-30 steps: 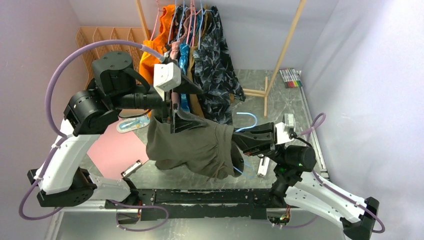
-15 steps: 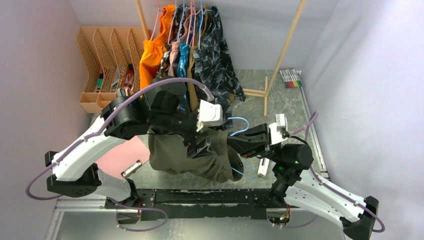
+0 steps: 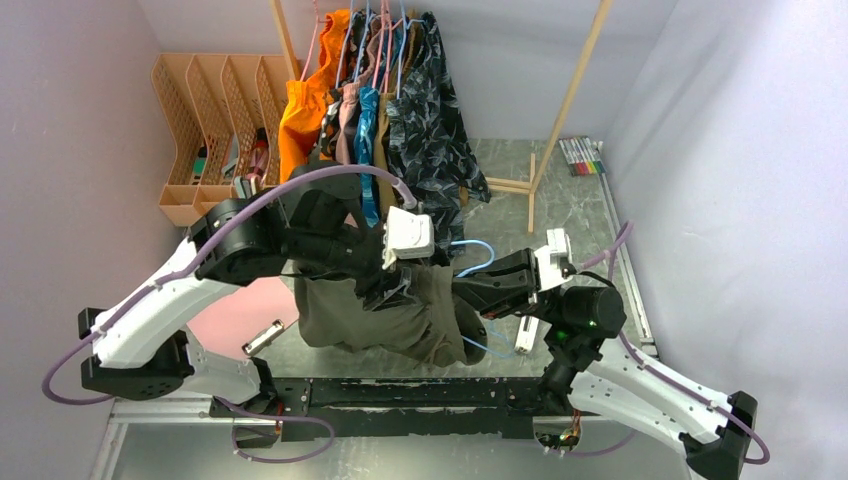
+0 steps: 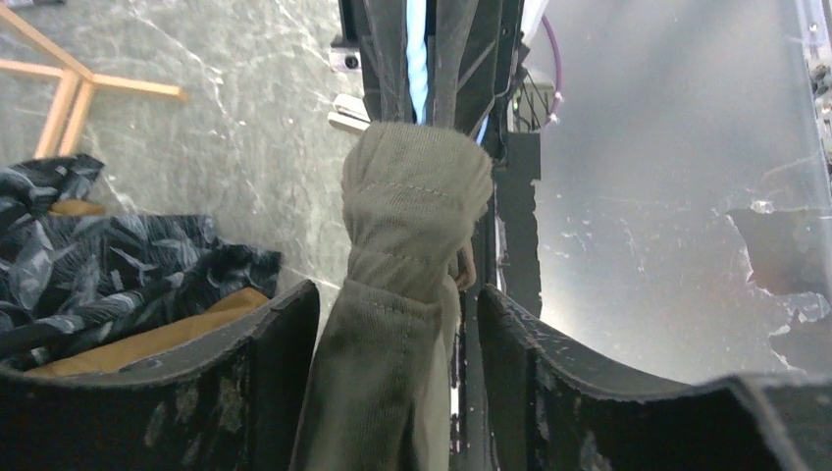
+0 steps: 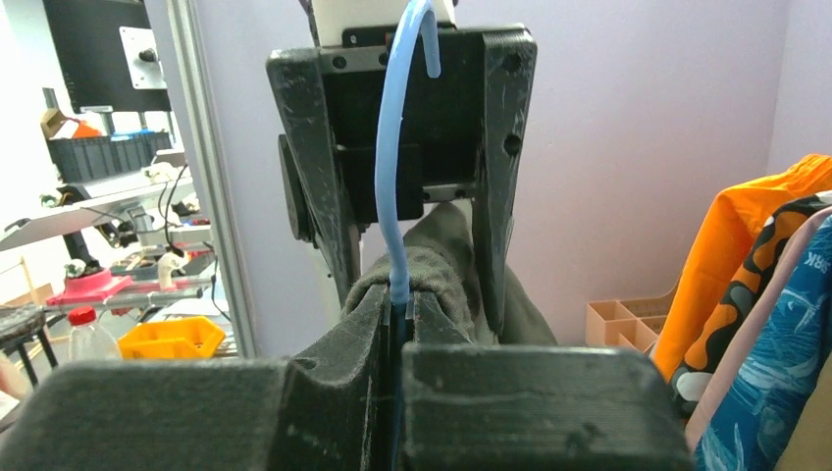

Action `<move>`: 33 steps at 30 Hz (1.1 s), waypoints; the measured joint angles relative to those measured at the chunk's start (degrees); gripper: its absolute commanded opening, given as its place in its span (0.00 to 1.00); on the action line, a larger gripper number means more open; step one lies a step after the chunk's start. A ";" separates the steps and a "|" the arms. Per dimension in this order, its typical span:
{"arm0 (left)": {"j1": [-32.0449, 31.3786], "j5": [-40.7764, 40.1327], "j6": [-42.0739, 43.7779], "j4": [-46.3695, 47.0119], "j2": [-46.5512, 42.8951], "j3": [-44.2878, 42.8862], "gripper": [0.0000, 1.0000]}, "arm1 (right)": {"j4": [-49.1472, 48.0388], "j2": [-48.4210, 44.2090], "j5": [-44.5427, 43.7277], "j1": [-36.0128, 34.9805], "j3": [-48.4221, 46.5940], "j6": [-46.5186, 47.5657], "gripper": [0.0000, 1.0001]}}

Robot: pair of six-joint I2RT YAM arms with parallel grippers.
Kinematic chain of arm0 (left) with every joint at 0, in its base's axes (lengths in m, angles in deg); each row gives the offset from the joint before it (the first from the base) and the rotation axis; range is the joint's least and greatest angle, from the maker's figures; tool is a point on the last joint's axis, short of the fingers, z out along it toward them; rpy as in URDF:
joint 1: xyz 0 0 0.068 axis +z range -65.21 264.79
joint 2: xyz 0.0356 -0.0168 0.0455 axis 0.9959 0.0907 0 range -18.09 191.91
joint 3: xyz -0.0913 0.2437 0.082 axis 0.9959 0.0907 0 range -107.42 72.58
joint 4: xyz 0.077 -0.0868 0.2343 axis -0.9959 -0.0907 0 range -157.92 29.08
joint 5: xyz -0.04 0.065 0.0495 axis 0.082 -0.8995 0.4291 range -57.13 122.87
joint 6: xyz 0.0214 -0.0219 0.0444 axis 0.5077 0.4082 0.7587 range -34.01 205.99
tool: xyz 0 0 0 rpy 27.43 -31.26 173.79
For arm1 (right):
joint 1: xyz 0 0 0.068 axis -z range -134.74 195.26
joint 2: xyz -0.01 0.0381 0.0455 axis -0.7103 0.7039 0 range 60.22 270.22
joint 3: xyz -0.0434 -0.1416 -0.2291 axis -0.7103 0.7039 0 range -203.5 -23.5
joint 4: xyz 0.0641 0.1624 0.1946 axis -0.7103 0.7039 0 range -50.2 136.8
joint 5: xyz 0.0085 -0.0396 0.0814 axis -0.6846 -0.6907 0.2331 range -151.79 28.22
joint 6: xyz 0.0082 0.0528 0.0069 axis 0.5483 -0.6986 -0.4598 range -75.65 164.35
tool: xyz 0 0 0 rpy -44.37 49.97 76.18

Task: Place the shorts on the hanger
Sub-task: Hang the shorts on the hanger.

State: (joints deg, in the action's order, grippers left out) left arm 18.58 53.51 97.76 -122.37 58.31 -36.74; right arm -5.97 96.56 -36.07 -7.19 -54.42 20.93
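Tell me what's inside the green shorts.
A blue hanger: its hook sticks out of the shorts, pinched in the right gripper. Most of the hanger's frame is hidden by the fabric.

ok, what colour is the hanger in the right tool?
Light blue, slightly lavender. The hanger shows best in the right wrist view, where its hook curves up against the dark tool.
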 measured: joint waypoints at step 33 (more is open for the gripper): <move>-0.07 -18.69 -6.10 11.63 -21.70 20.81 0.07 | 40.89 0.17 -15.93 0.26 -29.62 4.61 1.00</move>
State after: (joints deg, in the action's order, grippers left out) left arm 18.51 34.82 91.66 -110.74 36.61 -15.93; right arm 34.92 96.73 -52.00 -6.93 -84.03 25.55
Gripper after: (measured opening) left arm 0.117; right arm 0.997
